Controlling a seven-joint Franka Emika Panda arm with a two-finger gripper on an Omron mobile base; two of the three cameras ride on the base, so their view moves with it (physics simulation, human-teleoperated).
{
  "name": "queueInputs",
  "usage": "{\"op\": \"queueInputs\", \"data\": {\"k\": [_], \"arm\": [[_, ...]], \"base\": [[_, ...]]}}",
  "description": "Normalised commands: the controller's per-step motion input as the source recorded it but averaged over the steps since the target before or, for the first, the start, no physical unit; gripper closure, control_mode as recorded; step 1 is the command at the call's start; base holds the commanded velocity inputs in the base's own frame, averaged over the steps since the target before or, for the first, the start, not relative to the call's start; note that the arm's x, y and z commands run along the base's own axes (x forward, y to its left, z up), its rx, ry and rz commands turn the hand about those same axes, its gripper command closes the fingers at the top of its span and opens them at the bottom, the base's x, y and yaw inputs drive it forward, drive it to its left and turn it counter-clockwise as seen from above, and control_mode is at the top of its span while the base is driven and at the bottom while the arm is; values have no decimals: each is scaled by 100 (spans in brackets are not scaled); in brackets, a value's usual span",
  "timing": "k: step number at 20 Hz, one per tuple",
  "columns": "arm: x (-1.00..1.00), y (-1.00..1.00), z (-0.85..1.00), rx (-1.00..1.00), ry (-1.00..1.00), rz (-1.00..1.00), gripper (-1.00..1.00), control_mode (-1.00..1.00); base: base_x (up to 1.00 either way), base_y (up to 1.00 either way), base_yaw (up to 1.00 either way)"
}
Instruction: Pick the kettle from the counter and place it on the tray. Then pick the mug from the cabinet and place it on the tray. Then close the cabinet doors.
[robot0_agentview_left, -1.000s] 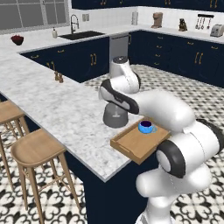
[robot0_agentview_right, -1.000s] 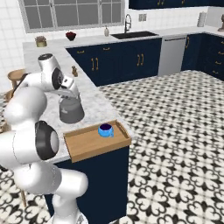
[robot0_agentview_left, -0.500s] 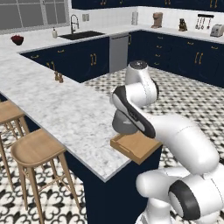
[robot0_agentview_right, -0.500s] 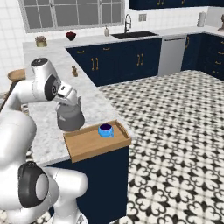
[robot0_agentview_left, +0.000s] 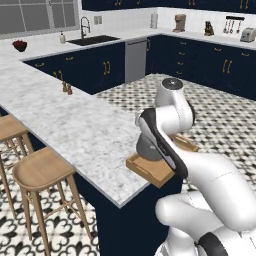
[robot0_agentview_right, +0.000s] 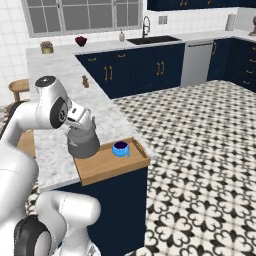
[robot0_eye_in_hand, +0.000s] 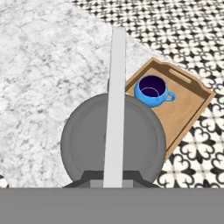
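The counter (robot0_agentview_right: 52, 135) runs long and speckled under the arm, its near end carrying the tray (robot0_agentview_right: 107, 167), which lies at the counter's end with its far side overhanging the tiled floor (robot0_agentview_right: 200, 150). Above the tray's counter-side end hangs the kettle (robot0_agentview_right: 83, 145), partly over the tray's rim toward the marble as the hand view shows it. Its handle (robot0_eye_in_hand: 115, 105) runs straight up the middle of the hand view from the bottom edge, so the kettle lies directly below the pincer. In the right base view the pincer (robot0_agentview_right: 83, 129) is right at the top of the kettle, shut narrow on the handle. The mug (robot0_eye_in_hand: 152, 91) stands upright on the tray just beside the kettle, toward the tray's middle, its ear pointing away from the kettle.
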Motion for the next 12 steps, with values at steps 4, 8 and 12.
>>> {"op": "queueInputs", "data": {"k": [4,8,12], "arm": [[-21,-21,0,0,0,0,100,-100],[-26,-13,0,0,0,0,100,-100],[-8,-9,-7,0,3,0,100,-100]], "base": [[0,0,0],[0,0,0],[0,0,0]]}}
